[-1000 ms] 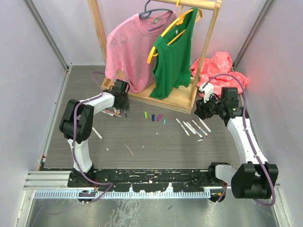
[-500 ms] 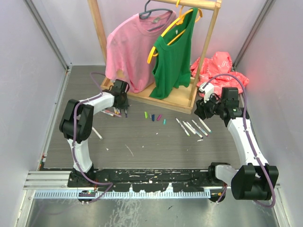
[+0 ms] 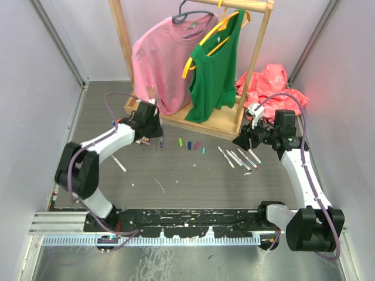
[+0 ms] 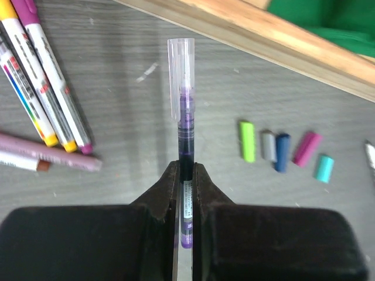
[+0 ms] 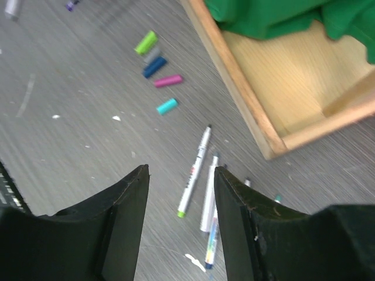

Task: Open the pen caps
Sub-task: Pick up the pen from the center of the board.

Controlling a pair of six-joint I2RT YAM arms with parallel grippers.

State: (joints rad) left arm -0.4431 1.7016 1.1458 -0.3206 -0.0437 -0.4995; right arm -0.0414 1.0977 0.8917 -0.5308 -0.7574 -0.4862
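My left gripper (image 4: 186, 170) is shut on a purple pen (image 4: 186, 140), which points away from me and wears a clear cap (image 4: 180, 70). In the top view the left gripper (image 3: 153, 132) hangs just right of a pile of capped markers (image 3: 137, 139). Several loose pen caps lie in a row: green (image 4: 248, 141), grey (image 4: 268, 146), blue (image 4: 282, 152), pink (image 4: 307, 148) and teal (image 4: 323, 168). My right gripper (image 5: 181, 170) is open and empty above several uncapped white markers (image 5: 195, 172); it (image 3: 243, 140) hovers by the rack's right corner.
A wooden clothes rack base (image 3: 217, 120) runs behind the caps, with a pink shirt (image 3: 161, 58) and a green top (image 3: 217, 64) hanging over it. A red bag (image 3: 266, 82) lies at the back right. One lone marker (image 3: 119, 164) lies near the left arm.
My left gripper has shut on the purple pen and carried it a little to the right, off the marker pile. The right gripper has drifted slightly left over the uncapped markers.
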